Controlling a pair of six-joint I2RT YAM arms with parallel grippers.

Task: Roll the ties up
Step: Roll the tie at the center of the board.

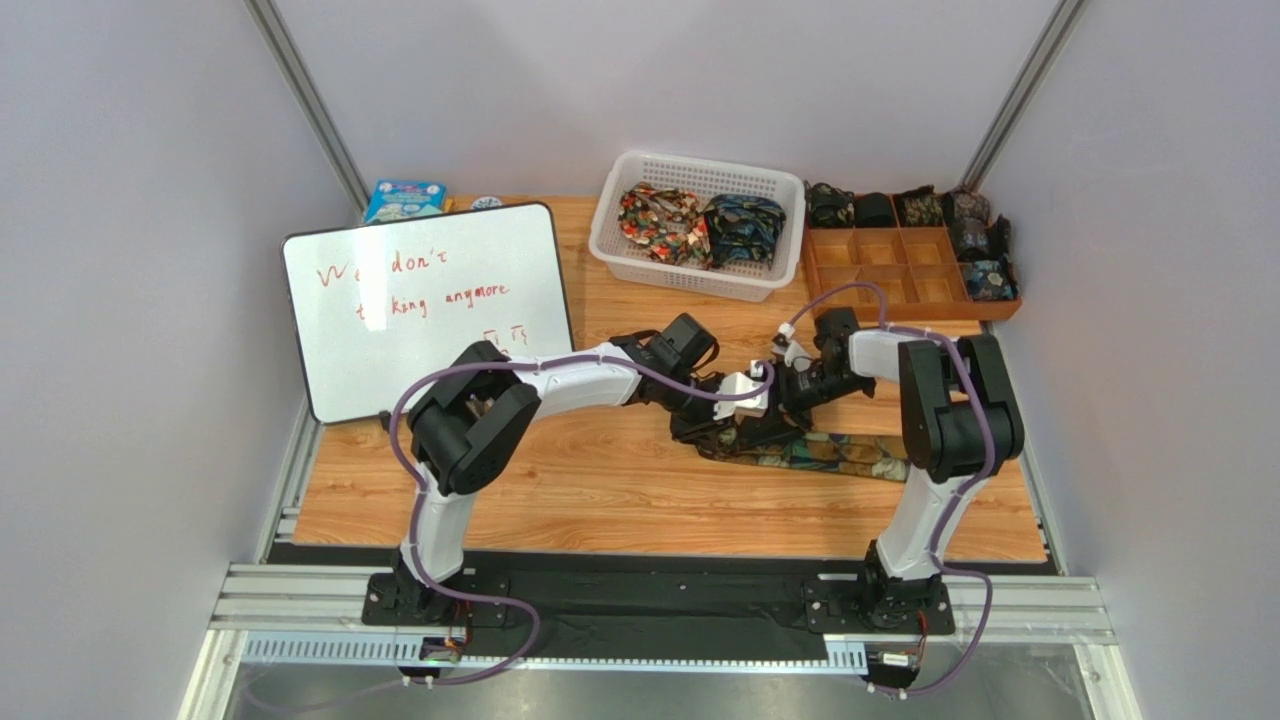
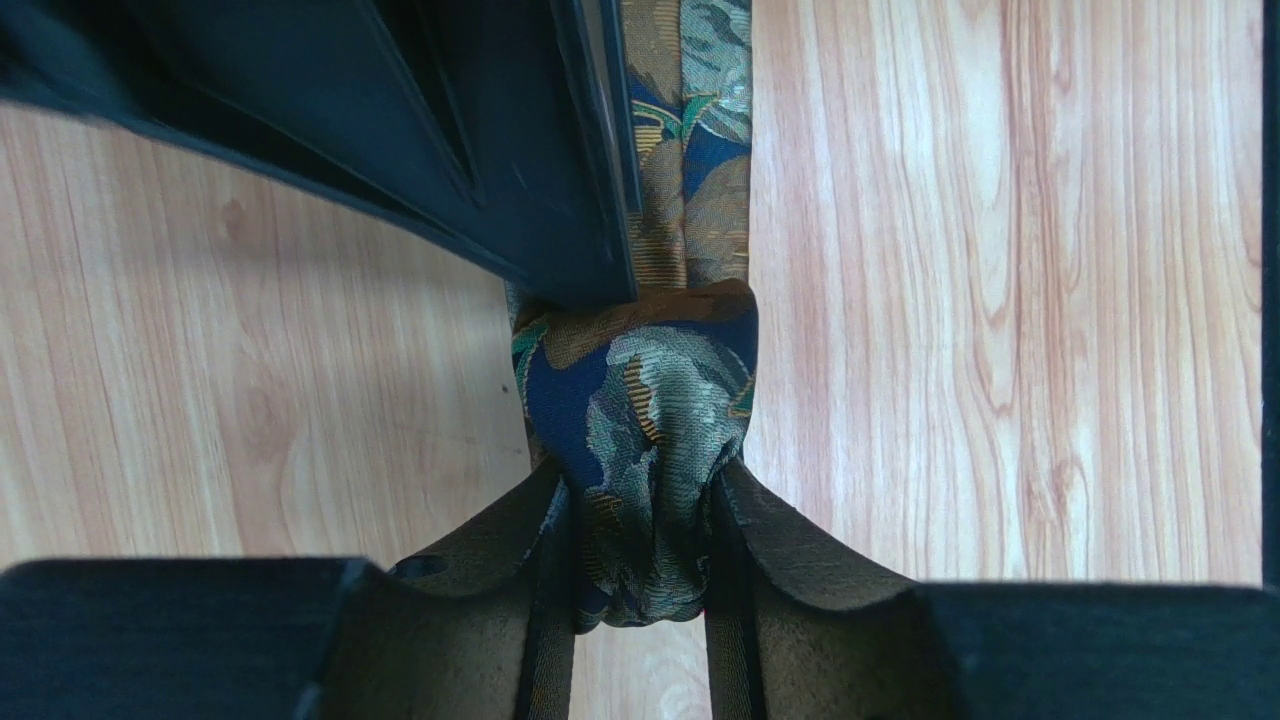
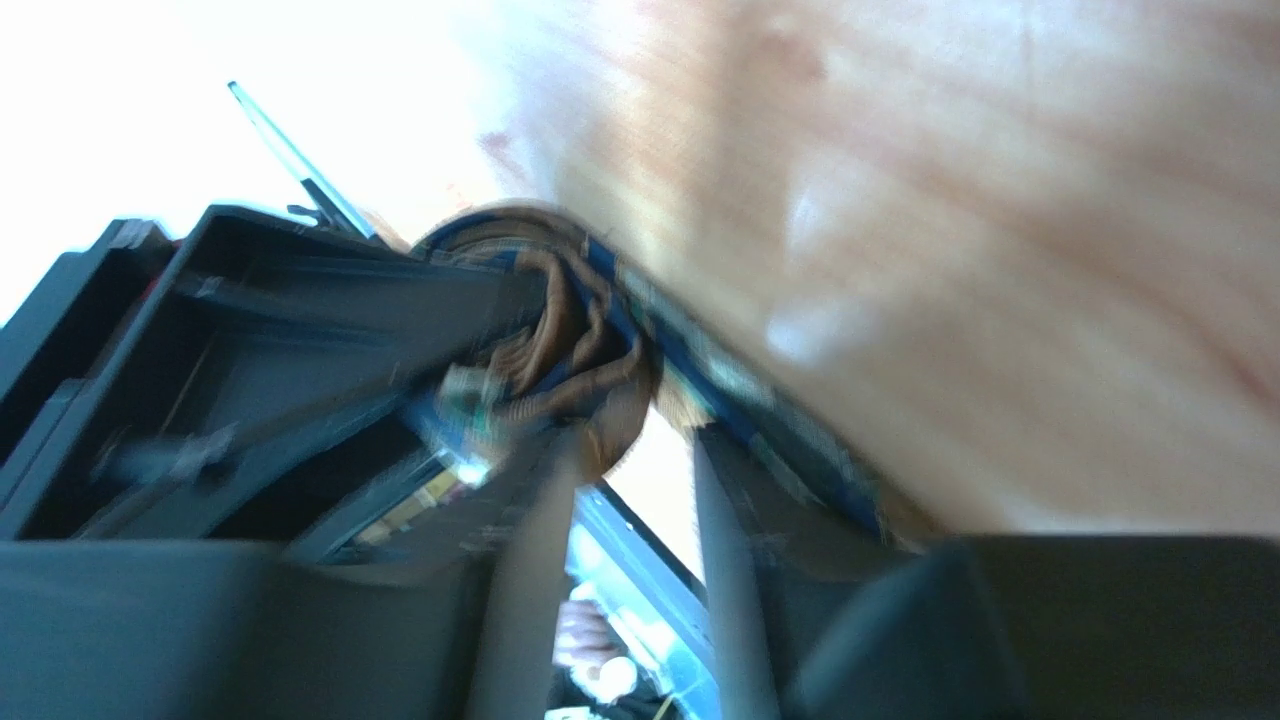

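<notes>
One tie (image 1: 842,452) lies on the wooden table, its patterned green, gold and blue strip running right from the two grippers. Its near end is wound into a small roll (image 2: 649,405). My left gripper (image 2: 643,488) is shut on that roll, one finger on each side. In the top view the left gripper (image 1: 747,398) and right gripper (image 1: 783,390) meet over the roll. In the blurred right wrist view the right gripper (image 3: 631,450) stands open, and the roll (image 3: 559,323) sits at its fingertips with background showing through the gap.
A white slotted basket (image 1: 631,267) at the back holds bunched ties (image 1: 706,225). To its right a wooden compartment tray (image 1: 909,285) holds several small rolls. A whiteboard (image 1: 428,308) leans at the left, with a blue packet (image 1: 403,200) behind it.
</notes>
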